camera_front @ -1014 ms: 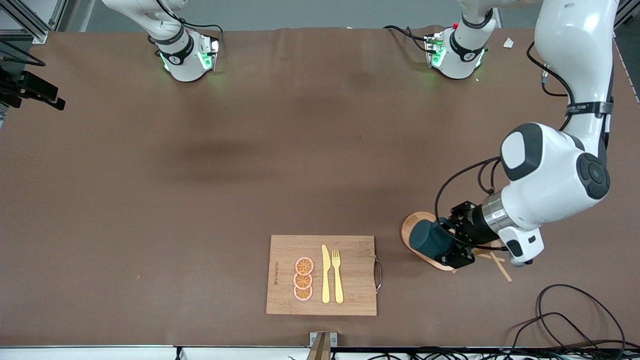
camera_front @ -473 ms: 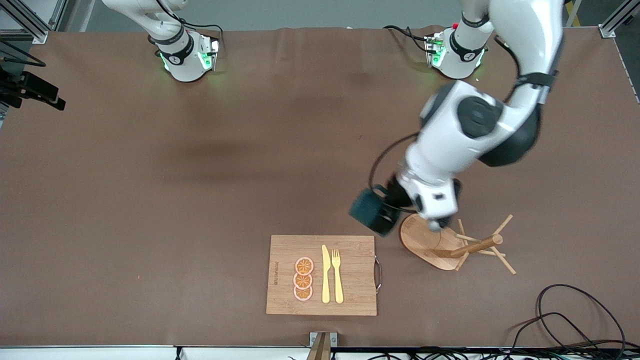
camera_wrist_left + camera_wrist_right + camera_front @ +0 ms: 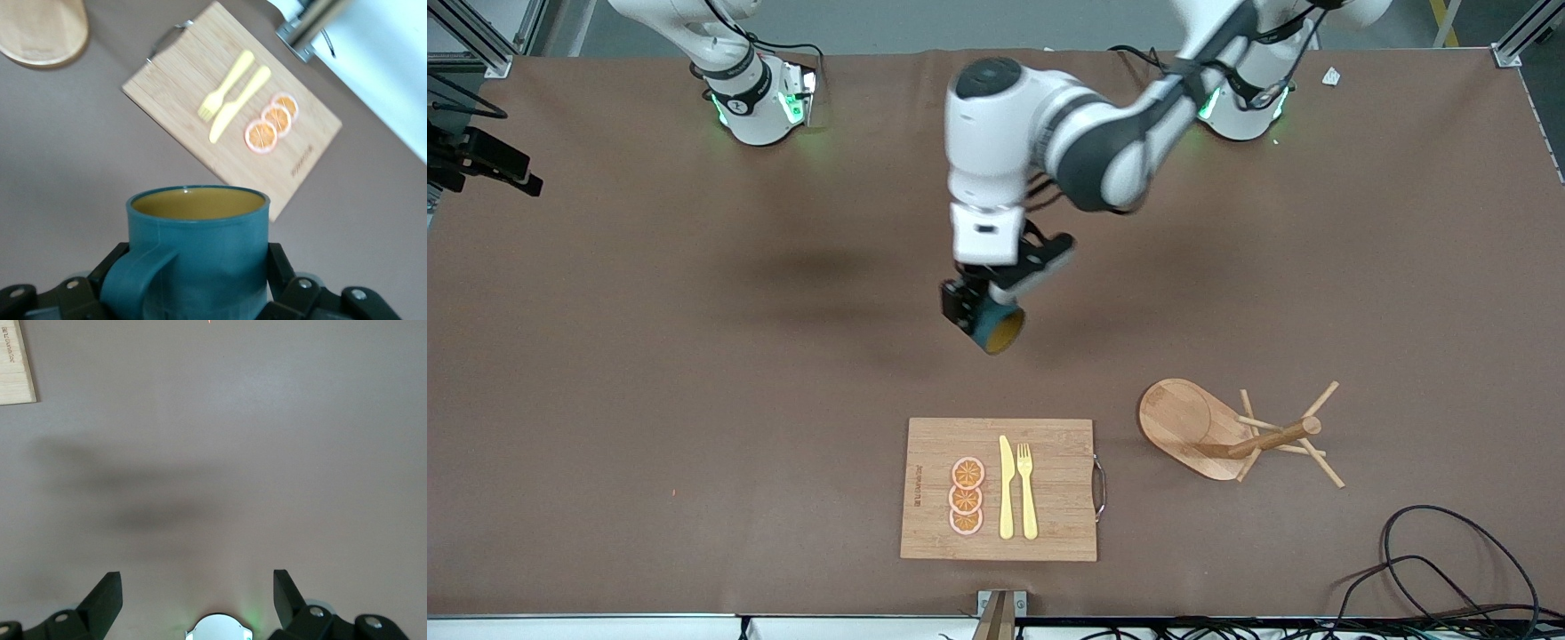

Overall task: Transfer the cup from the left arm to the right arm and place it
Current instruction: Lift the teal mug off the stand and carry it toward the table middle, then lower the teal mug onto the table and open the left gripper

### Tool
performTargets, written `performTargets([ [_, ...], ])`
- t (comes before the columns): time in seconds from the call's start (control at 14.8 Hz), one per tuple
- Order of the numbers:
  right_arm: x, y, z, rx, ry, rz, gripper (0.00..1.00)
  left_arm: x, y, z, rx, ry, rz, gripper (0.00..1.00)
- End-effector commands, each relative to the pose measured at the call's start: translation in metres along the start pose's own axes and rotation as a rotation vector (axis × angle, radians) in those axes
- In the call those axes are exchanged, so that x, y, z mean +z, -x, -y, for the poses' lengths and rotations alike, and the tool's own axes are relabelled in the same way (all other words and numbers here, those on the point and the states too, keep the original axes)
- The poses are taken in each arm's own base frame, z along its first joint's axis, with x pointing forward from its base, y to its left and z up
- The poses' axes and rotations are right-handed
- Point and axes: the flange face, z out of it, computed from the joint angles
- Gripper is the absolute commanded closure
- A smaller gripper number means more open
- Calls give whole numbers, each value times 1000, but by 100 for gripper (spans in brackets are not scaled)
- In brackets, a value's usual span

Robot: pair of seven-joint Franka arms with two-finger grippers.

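Note:
The cup is dark teal with a mustard-yellow inside. My left gripper is shut on it and holds it in the air over the bare middle of the table, above the stretch between the robot bases and the cutting board. Its open mouth tilts toward the front camera. In the left wrist view the cup fills the space between the black fingers, handle to one side. My right gripper is open and empty over bare table near its own base; it is at the far left edge of the front view.
A wooden cutting board with a yellow knife, a fork and orange slices lies near the front edge. A wooden mug tree lies toward the left arm's end. Cables lie at that front corner.
My left arm has lifted the cup off the mug tree and swung it toward the right arm's end, to over the table's middle. The right arm's base has not moved.

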Motion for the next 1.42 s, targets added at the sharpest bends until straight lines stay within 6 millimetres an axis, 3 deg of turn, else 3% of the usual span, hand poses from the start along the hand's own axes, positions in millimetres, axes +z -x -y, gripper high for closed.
performTargets([
  [0.0,-5,4,1,5,5,-9,0,17,64,1,93,46,-120,44],
  [0.2,-3,2,1,6,4,-7,0,41,136,12,240,122,-263,44],
  [0.27,-1,0,1,5,4,-6,0,52,147,15,281,144,-308,44],
  [0.41,8,-7,0,5,5,14,0,88,189,32,388,197,-400,44],
  [0.68,19,-19,-1,-3,16,19,0,158,213,57,534,318,-577,42],
  [0.81,21,-24,-2,-2,16,8,0,176,218,66,621,344,-628,42],
  [1.01,27,-30,-3,1,17,9,0,228,230,96,770,337,-771,45],
  [1.15,28,-31,-3,1,17,11,0,244,243,109,841,326,-812,45],
  [1.35,29,-31,-3,1,17,12,0,251,259,121,925,271,-854,44],
])
